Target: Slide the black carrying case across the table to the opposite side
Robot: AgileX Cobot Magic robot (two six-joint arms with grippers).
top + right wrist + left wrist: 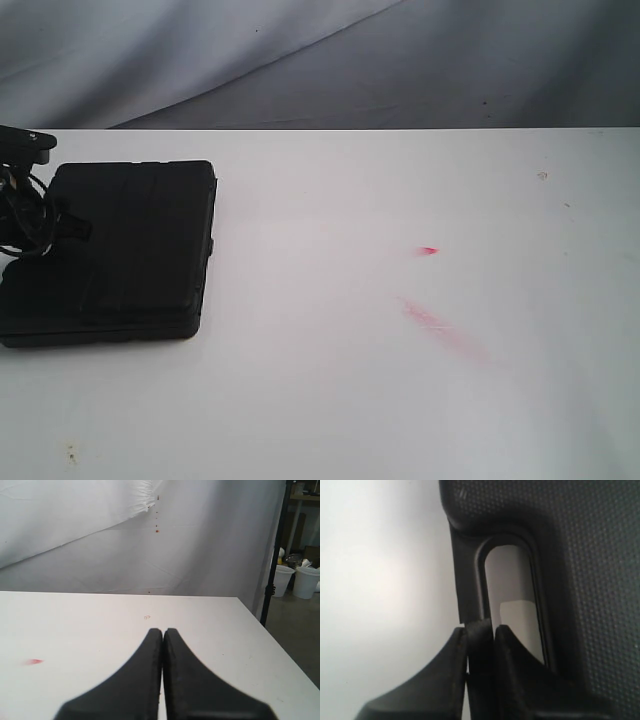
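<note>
The left gripper (480, 632) is closed narrowly on the handle (470, 575) of the black carrying case (590, 555). A thin, smooth moulded bar is pinched between the two matte black fingers (435, 685), which are kept apart only by that bar. Just beyond the fingertips an elongated slot (512, 590) with rounded ends is cut through the handle, and pale tabletop is seen through it. Past the slot, on one side of the fingers, the case's shell is covered with a fine pebbled, dotted grain. On the other side of the fingers only the smooth white table (380, 580) is seen.

In the exterior view the case is laid flat as a slab with rounded corners and shallow ridges across its lid. It is placed at the left gripper's end of the table, with dark cables looped beside it.

The right gripper (163, 632) is fully closed. Its tapered black fingers (135, 685) are pressed together along their inner edges and nothing is held between them. Ahead of these fingertips the plain white tabletop is spread out, marked by a small red spot (34, 661) off to one side. Beyond the far edge a creased grey cloth backdrop (100, 530) is hung. White buckets (306, 580) are stood on the floor past the table's corner
</note>
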